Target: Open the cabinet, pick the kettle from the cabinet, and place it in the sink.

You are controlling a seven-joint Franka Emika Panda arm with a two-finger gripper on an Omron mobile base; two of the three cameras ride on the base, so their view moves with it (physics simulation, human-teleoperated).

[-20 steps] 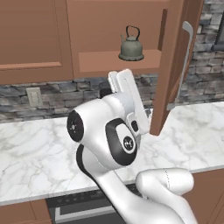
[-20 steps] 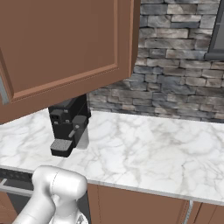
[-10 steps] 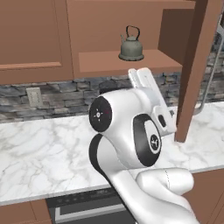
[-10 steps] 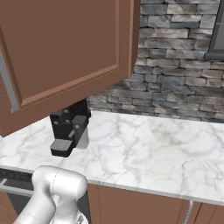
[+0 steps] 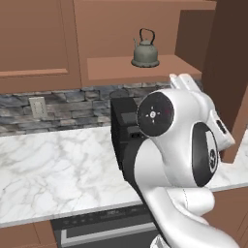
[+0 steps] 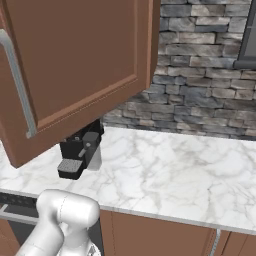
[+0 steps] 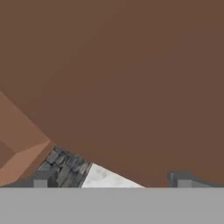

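Nearest the base cameras, the white, glossy robot arm with dark joints (image 5: 179, 150) bulks across the left base view. In the hand view the gripper (image 7: 111, 181) faces a flat brown wooden surface at close range; its two small dark finger tips (image 7: 40, 181) stand far apart with nothing between them, so the pincer is wide open and empty.

Behind the arm lies the white, grey-veined marble counter (image 5: 53, 169), smooth and polished, carrying a black boxy coffee machine (image 6: 80, 152) against the rough grey stacked-stone backsplash (image 6: 200, 95).

Above, the reddish-brown wooden wall cabinet (image 5: 145, 70) is open: its flat panel door (image 6: 75, 65), with a long silver bar handle (image 6: 19, 85), is swung out towards the right base camera. On the exposed shelf, upright and well clear of the arm, sits the small squat grey-olive metal kettle (image 5: 145, 51) with its thin dark arched loop handle.

Judgement: the opening step is still under way; retrieval of the kettle has not begun. The next move calls for pushing the door further open to the right.
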